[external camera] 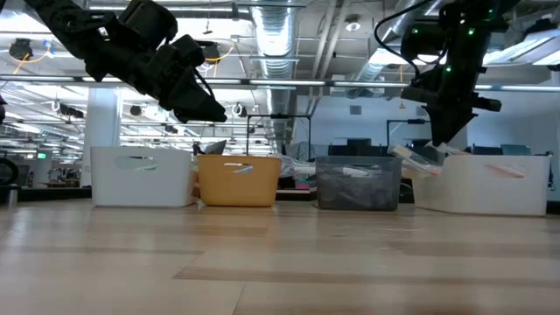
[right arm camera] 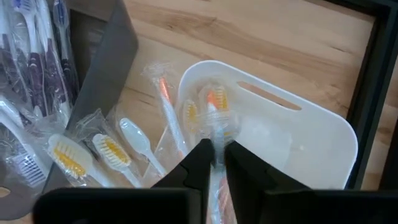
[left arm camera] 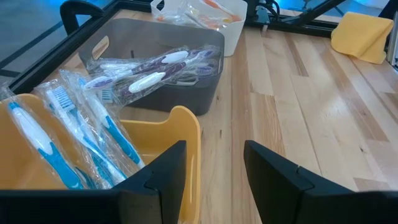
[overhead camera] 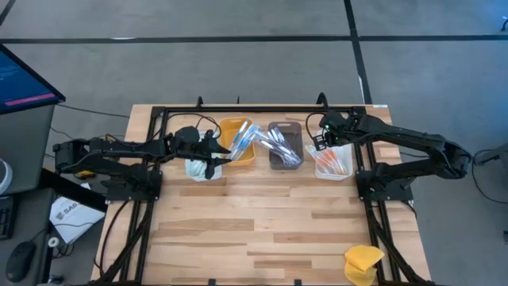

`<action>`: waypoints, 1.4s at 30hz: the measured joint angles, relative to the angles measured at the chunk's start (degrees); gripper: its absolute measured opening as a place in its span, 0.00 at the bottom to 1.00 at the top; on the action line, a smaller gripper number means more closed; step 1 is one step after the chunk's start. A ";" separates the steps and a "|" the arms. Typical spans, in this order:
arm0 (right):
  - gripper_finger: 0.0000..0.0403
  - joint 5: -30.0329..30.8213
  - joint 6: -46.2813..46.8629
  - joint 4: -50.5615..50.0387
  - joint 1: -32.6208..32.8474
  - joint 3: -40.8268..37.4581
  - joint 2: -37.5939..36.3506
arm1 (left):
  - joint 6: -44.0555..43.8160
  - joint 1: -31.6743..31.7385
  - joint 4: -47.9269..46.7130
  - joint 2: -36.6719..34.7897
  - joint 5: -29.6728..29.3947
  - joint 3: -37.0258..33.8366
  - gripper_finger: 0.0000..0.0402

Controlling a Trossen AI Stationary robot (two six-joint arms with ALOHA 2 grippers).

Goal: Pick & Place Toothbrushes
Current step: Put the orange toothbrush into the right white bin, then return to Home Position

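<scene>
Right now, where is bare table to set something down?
The wide wood in front of the four bins is bare up to the yellow cloth at the near right corner. The bin row is crowded: left gripper at the yellow bin, right gripper pinching a toothbrush over the white bin.

The white bin's (right arm camera: 292, 134) wall hides the orange toothbrushes' (right arm camera: 214, 134) lower handles.

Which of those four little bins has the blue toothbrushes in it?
The yellow bin, second from the left in the overhead view. Its wrapped toothbrushes have blue handles; the grey bin beside it holds purplish-white ones, and the white bin at the right end holds orange ones.
</scene>
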 joint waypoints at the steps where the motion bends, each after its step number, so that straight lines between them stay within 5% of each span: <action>1: 0.13 -0.01 0.18 -0.06 0.02 0.00 0.00 | -0.01 0.02 0.01 0.00 0.00 0.00 0.38; 14: 0.49 -0.92 -3.33 -0.47 0.98 0.00 -0.02 | 0.00 0.00 0.01 0.00 -0.02 0.02 0.38; 23: 0.55 -7.51 -7.20 -2.03 3.23 0.04 -3.16 | -0.18 0.00 1.31 -1.18 0.00 0.04 0.38; 30: 0.45 -14.80 -9.78 -2.66 8.76 0.07 -3.23 | -0.28 -1.68 0.38 -6.69 0.42 0.07 0.32; 38: 0.04 -19.47 -12.52 -3.01 16.87 0.07 -3.23 | -0.23 -7.72 -1.21 -16.59 0.44 0.11 0.03; 42: 0.04 -20.14 -13.78 -1.93 22.11 0.07 -3.46 | -0.22 -10.60 -4.85 -20.25 -2.35 0.11 0.01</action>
